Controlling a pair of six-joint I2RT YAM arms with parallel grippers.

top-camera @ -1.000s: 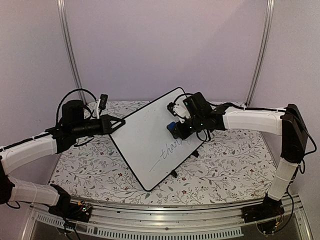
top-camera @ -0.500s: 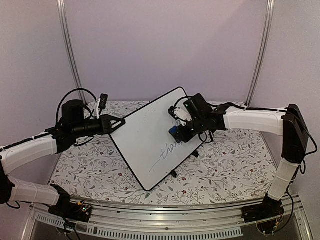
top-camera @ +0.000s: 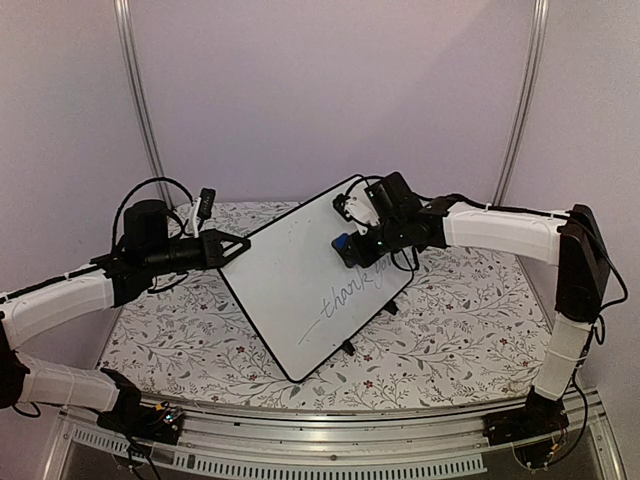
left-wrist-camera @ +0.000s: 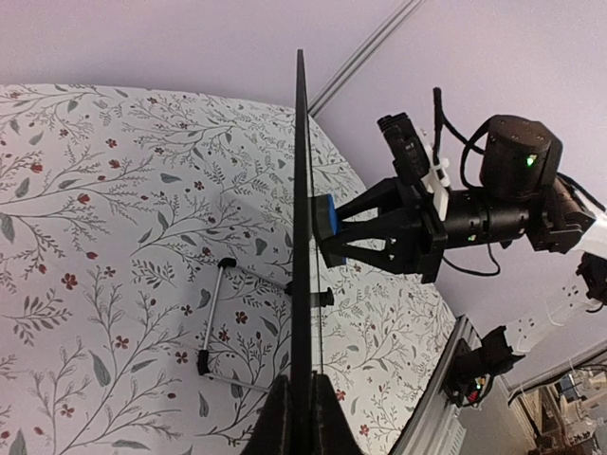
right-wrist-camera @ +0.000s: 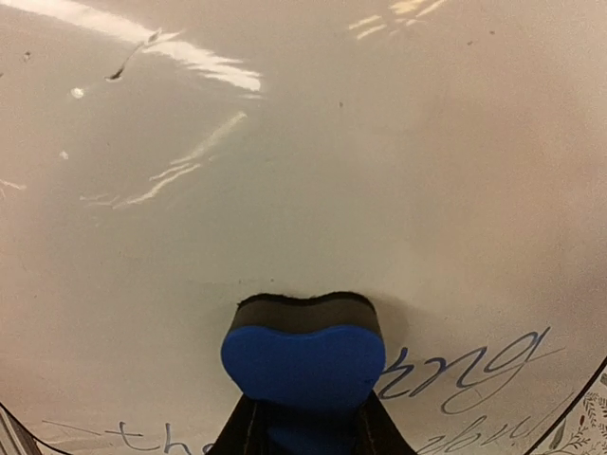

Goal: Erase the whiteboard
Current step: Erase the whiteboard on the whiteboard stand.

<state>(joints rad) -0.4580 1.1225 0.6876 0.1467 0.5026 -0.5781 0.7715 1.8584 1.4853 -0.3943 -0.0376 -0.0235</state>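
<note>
Top external view: over the last second the right gripper dipped toward the handwriting and has now drawn back up the whiteboard. The blue eraser clamped in it therefore sits above the script, not on it. The line of writing lies just below that gripper, on its near side, and most of it is still legible. I judge the wiping far from finished, with another pass down across the words needed. From the right wrist, the eraser rests against the glossy surface, with cursive strokes just beneath it on either side. The right arm reaches in from the side, forearm nearly level and wrist bent toward the board's face. The left gripper is clenched on the board's edge, steadying it where it stands tilted on the floral table. Its wrist view looks straight along the thin frame, with the eraser touching the face ahead.
</note>
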